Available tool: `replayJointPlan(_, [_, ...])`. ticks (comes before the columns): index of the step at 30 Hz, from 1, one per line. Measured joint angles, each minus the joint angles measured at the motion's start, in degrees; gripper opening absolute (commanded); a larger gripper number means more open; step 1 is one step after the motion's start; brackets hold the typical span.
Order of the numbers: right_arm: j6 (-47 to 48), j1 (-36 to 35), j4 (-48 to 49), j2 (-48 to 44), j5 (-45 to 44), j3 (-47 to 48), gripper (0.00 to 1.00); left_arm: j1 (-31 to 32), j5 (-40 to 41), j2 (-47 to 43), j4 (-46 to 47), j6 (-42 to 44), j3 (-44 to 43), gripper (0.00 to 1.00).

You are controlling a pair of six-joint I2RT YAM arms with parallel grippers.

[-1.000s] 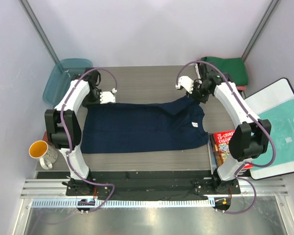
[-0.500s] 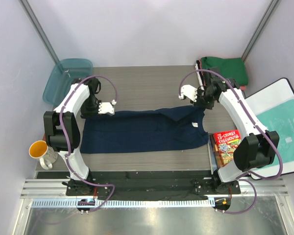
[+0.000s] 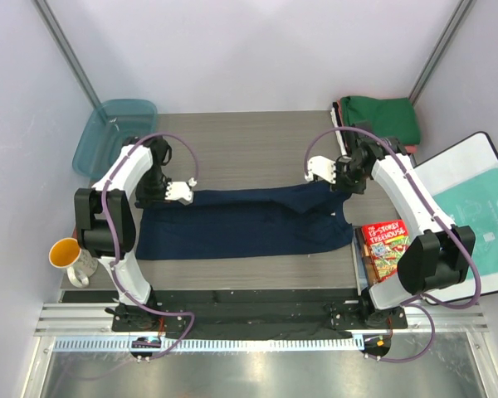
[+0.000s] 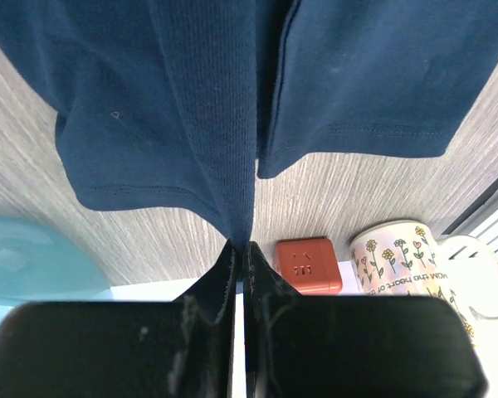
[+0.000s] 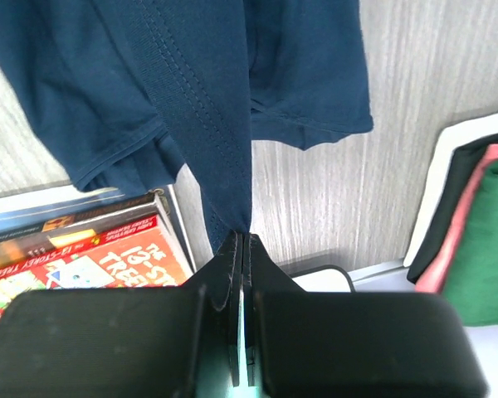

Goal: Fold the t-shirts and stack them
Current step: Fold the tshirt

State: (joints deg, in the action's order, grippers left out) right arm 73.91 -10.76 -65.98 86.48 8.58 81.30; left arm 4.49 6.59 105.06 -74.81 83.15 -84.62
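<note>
A dark navy t-shirt (image 3: 241, 225) lies spread across the table's middle, with its far edge lifted and doubled toward the near side. My left gripper (image 3: 164, 197) is shut on the shirt's far left edge, and the cloth hangs from its closed fingertips (image 4: 241, 247). At the far right edge, near the collar, my right gripper (image 3: 342, 184) is shut on a pinch of the navy cloth (image 5: 241, 239). Folded t-shirts sit stacked at the back right, green (image 3: 382, 116) on top and salmon-red (image 5: 461, 224) under it.
A teal bin (image 3: 108, 133) stands at the back left. A flowered mug (image 4: 415, 265) and an orange plug block (image 4: 307, 265) sit at the near left. A red book (image 3: 382, 245) lies right of the shirt, beside a teal-printed bag (image 3: 481, 224) on a white board.
Both grippers have carried the shirt's far edge toward the near side. The shirt now covers a narrower strip of the table.
</note>
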Motion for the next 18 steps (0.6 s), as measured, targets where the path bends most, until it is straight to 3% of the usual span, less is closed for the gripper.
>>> replayJointPlan(18, [1.01, -2.10, -6.12, 0.00, 0.48, -4.35, 0.01, 0.48, -0.59, 2.21, -0.70, 0.00, 2.05, 0.00])
